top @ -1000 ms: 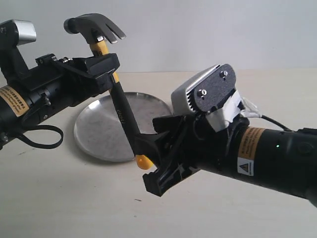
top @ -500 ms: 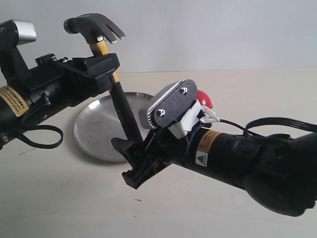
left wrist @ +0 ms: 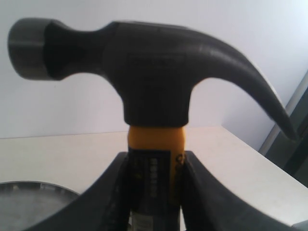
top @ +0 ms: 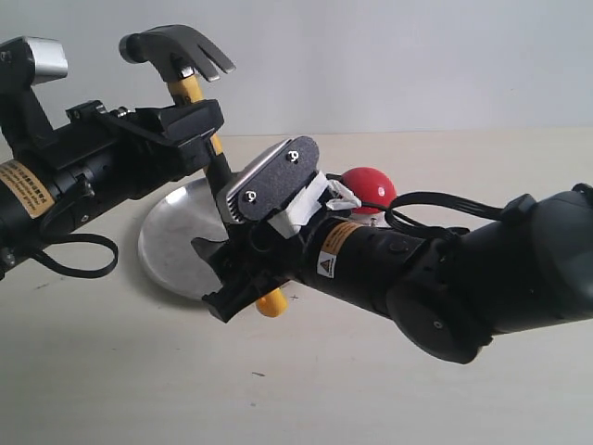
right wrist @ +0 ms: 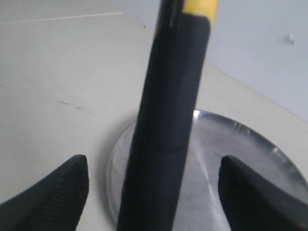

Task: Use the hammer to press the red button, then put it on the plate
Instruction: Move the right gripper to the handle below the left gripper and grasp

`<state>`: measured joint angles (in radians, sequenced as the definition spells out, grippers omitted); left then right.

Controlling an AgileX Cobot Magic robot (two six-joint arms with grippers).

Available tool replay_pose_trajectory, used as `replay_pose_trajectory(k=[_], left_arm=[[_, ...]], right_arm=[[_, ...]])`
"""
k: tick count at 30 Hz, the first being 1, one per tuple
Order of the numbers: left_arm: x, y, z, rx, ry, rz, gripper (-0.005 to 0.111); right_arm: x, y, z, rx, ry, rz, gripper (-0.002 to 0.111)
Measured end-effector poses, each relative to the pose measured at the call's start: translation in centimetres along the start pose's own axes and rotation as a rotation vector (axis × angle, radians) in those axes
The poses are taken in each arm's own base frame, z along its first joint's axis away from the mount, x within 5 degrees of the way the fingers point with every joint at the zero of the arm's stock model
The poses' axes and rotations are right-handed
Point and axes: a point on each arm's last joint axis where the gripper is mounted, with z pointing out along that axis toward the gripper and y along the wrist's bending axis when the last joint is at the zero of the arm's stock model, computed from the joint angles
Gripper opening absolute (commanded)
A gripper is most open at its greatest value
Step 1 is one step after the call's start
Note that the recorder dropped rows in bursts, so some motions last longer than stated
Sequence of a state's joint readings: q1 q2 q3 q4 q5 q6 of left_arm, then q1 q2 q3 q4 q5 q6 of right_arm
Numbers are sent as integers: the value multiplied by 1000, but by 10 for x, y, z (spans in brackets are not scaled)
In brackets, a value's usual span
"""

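Left gripper (left wrist: 155, 166) clamped the hammer (left wrist: 144, 62) at its yellow neck, head up; right gripper (right wrist: 154, 190) gaped around the black handle, untouching; plate (top: 171, 243) lay on the table (top: 139, 371) behind, red button (top: 369, 185) nearby; arm labels (top: 23, 190) were unreadable.

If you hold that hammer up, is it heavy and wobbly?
Probably top-heavy: the hammer has a big dark metal head above a thin handle. It looks stiff, not bendy. Its matte black grip probably isn't slippery.

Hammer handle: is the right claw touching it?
Apart. The right wrist view shows the hammer handle inside the open right gripper, with a clear gap to both fingers.
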<state>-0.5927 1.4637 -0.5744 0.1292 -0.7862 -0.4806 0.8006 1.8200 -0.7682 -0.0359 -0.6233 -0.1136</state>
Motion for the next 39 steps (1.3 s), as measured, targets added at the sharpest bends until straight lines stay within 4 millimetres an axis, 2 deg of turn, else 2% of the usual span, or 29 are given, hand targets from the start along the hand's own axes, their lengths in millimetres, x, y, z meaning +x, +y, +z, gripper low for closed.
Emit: replay_pose_trajectory(k=[5, 10, 13, 17, 39], left_arm=[[0, 0, 0, 0, 0, 0, 0], [0, 0, 0, 0, 0, 0, 0], [0, 0, 0, 0, 0, 0, 0], [0, 0, 0, 1, -1, 0, 0], [-1, 0, 0, 2, -4, 0, 0]], right_arm=[[8, -2, 3, 25, 30, -8, 70], [9, -2, 4, 25, 36, -14, 56], [9, -2, 4, 29, 36, -11, 40], [9, -2, 4, 30, 39, -10, 0], [10, -2, 4, 35, 45, 23, 0]])
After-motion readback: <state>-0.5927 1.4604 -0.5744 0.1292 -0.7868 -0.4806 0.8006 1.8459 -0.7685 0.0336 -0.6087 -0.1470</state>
